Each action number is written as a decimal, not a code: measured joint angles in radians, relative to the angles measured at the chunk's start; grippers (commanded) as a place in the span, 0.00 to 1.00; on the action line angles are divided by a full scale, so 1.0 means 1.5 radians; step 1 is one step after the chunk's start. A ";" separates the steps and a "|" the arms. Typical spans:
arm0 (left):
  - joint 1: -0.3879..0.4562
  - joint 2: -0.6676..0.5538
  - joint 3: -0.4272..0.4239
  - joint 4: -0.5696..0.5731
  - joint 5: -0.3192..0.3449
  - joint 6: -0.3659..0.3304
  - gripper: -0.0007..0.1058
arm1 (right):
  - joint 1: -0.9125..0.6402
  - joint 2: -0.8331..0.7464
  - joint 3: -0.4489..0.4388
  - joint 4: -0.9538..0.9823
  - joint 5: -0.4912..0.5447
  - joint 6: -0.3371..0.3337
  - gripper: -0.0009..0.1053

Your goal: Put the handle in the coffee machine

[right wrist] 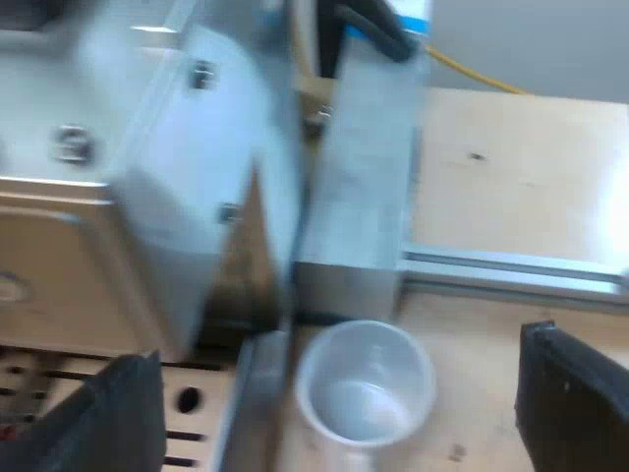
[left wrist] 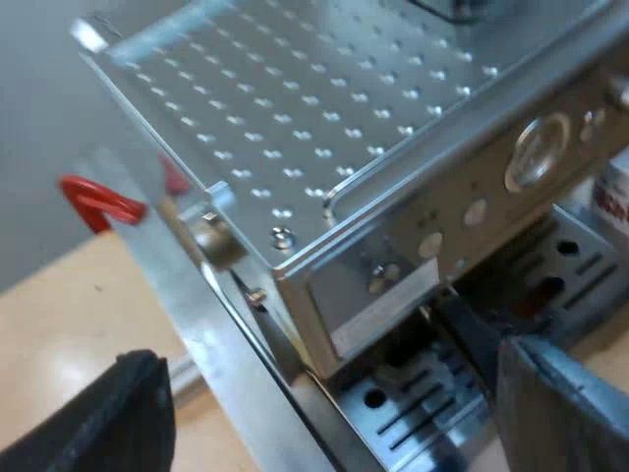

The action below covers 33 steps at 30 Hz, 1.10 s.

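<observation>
Metal-headed, stiff and probably heavy at the basket end, the holder's dark handle [left wrist: 472, 336] sits under the espresso machine's [left wrist: 295, 118] front, best gripped mid-handle; left gripper [left wrist: 329, 393] and right gripper [right wrist: 339, 379] both gape empty.

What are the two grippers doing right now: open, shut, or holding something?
Left gripper: open, holding nothing.
Right gripper: open, holding nothing.

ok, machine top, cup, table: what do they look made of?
Machine top: silvery metal, perhaps steel or aluminium, satin sheen, rows of pressed dimples catching light.
Cup: translucent, whitish; plastic or frosted glass, can't tell which.
Table: pale wood, matte, faint grain and a dark knot.
</observation>
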 measured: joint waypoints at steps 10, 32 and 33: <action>0.040 -0.028 -0.001 0.003 -0.018 -0.004 0.66 | -0.186 -0.026 -0.009 0.050 -0.049 -0.022 0.71; 0.176 -0.286 0.264 -0.045 0.054 -0.021 0.66 | -0.345 -0.224 0.045 0.081 -0.169 -0.047 0.71; 0.176 -0.295 0.273 -0.048 0.054 -0.027 0.66 | -0.345 -0.234 0.050 0.081 -0.169 -0.047 0.71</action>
